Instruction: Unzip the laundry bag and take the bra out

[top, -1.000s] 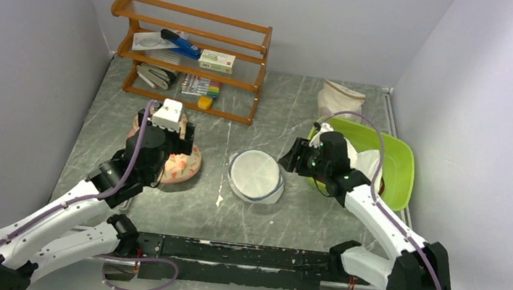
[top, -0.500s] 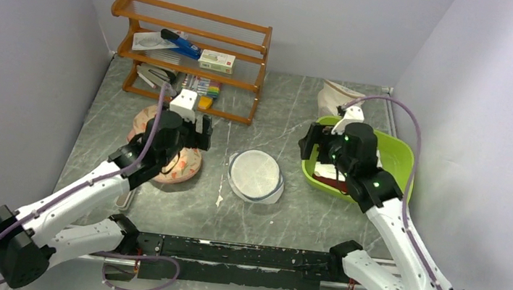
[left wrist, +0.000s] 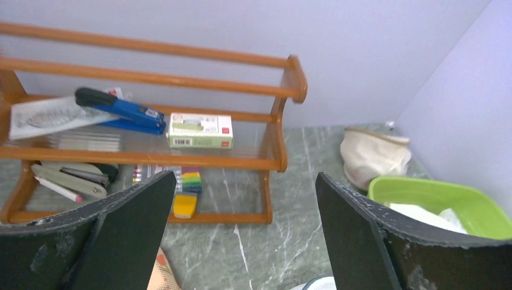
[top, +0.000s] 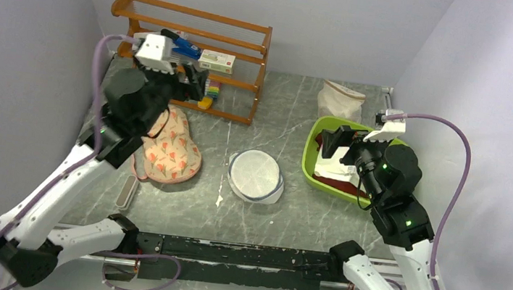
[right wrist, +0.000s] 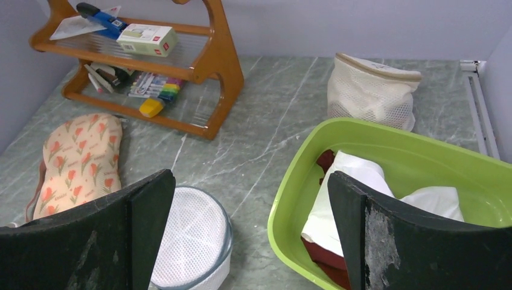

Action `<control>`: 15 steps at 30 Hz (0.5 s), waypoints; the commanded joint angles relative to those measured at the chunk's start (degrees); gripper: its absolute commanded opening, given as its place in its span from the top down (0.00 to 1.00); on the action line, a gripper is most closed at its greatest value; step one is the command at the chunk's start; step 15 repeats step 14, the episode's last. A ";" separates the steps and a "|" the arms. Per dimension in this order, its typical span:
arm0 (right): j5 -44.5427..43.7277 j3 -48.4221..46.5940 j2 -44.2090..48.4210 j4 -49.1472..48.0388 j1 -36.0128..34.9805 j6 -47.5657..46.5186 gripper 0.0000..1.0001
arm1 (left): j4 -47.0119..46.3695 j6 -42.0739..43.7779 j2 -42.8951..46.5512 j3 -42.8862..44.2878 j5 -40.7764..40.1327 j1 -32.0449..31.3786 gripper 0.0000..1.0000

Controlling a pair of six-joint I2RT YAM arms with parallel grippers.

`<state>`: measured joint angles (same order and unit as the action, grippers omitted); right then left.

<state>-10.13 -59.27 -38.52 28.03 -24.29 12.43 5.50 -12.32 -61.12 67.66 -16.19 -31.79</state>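
Observation:
The laundry bag [top: 256, 175], a round white mesh case, lies flat in the middle of the table; the right wrist view shows it too [right wrist: 190, 241]. Its rim looks closed. Dark red fabric, the bra by its colour [top: 342, 188], lies in the green tub [top: 309, 171], mostly under a white cloth [top: 335, 168]; it also shows in the right wrist view [right wrist: 326, 263]. My left gripper [top: 195, 80] is open and empty, raised high in front of the shelf [left wrist: 246, 178]. My right gripper [top: 336, 139] is open and empty, above the tub's left side [right wrist: 250, 176].
A wooden shelf [top: 190, 57] with a stapler, box and pens stands at the back left. A peach floral padded item [top: 169, 153] lies left of the bag. A cream mesh sack [top: 339, 96] stands behind the tub. A small pale strip [top: 126, 192] lies near the left arm.
Both arms have risen and pulled back from the table. My left gripper went from over the floral item up towards the shelf. My right gripper moved from beside the bag to above the tub.

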 commanded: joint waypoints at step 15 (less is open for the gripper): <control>-3.43 -2.99 0.37 -2.42 -0.31 2.67 0.00 | 11.55 0.65 21.35 0.32 2.22 0.24 0.03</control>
